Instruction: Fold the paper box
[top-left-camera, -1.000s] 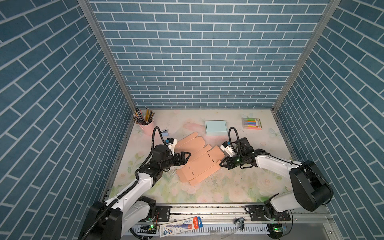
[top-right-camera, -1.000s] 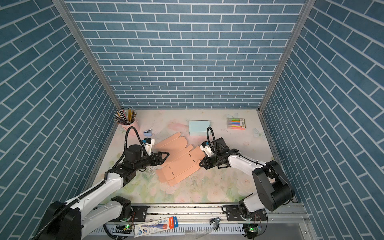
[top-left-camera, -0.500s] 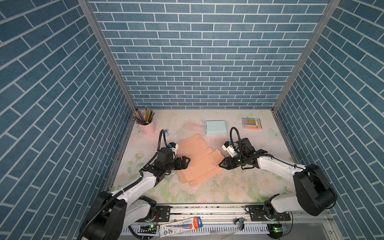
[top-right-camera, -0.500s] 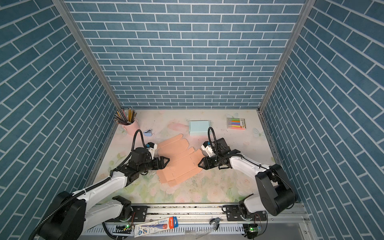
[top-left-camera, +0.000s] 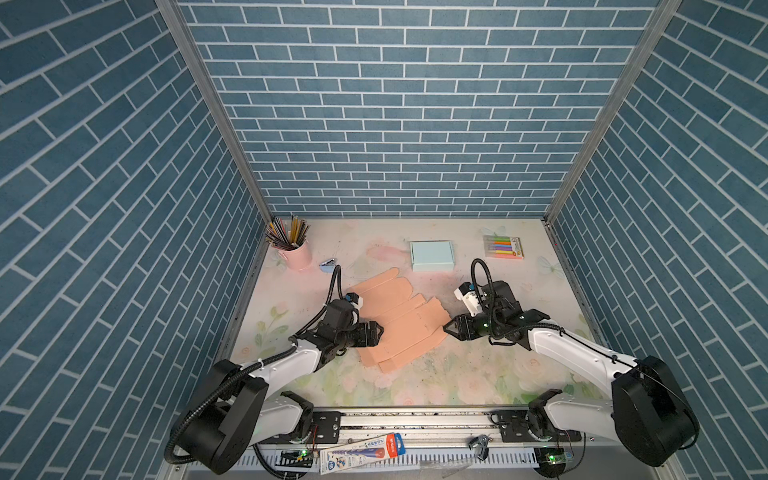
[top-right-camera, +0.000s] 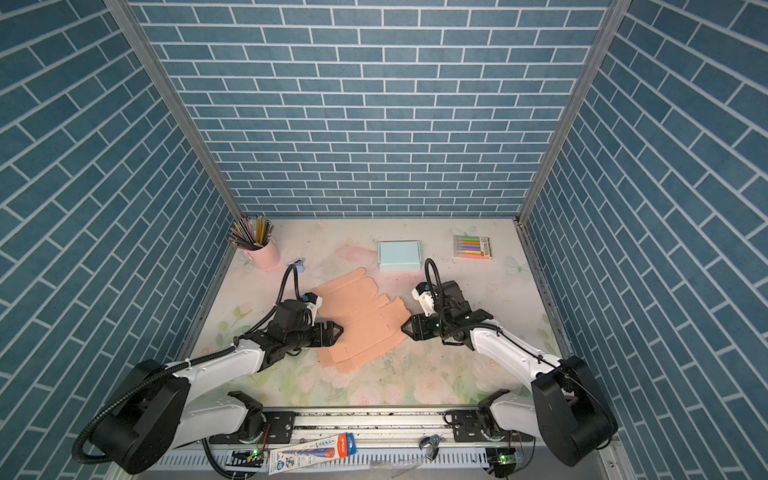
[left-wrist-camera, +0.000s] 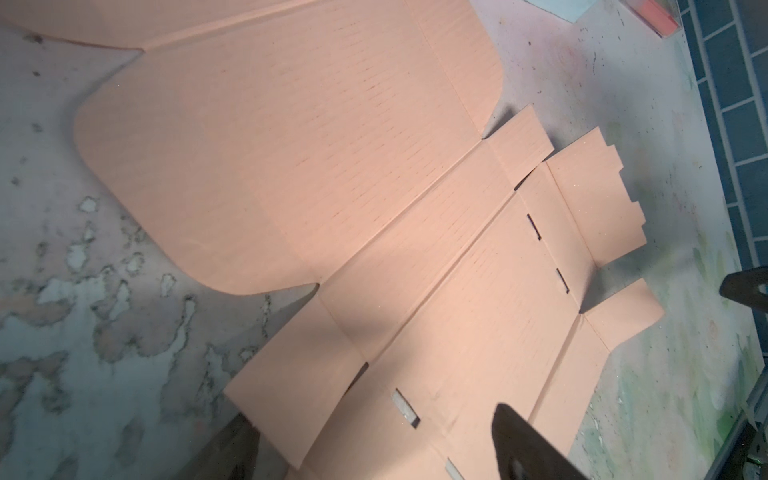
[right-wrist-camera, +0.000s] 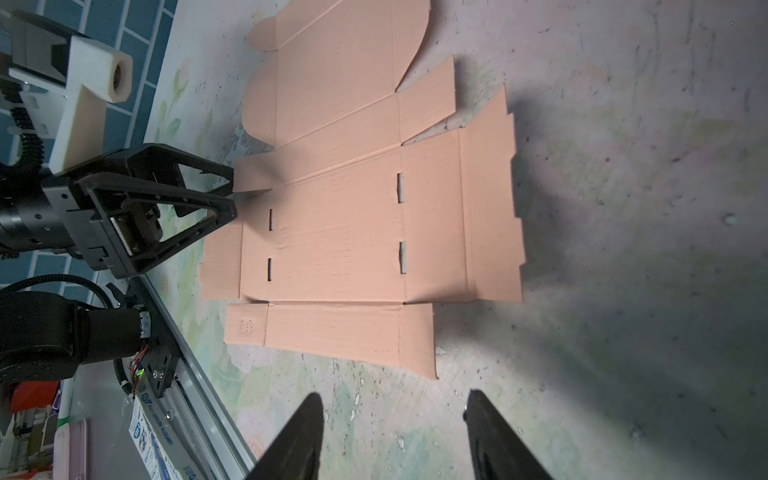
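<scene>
Left arm (top-left-camera: 286, 365): reaching in low from near-left corner, forearm angled toward centre. Left tool (top-left-camera: 376, 331) points right, jaws spread wide, tips low. Right arm (top-left-camera: 573, 353): roughly mirrored, forearm angled in from near-right. Right tool (top-left-camera: 447, 328) points left, jaws parted, gap narrower than left's. Tools face each other across middle, well apart. Right wrist view: both fingers (right-wrist-camera: 299, 436) visible, clear gap between.
</scene>
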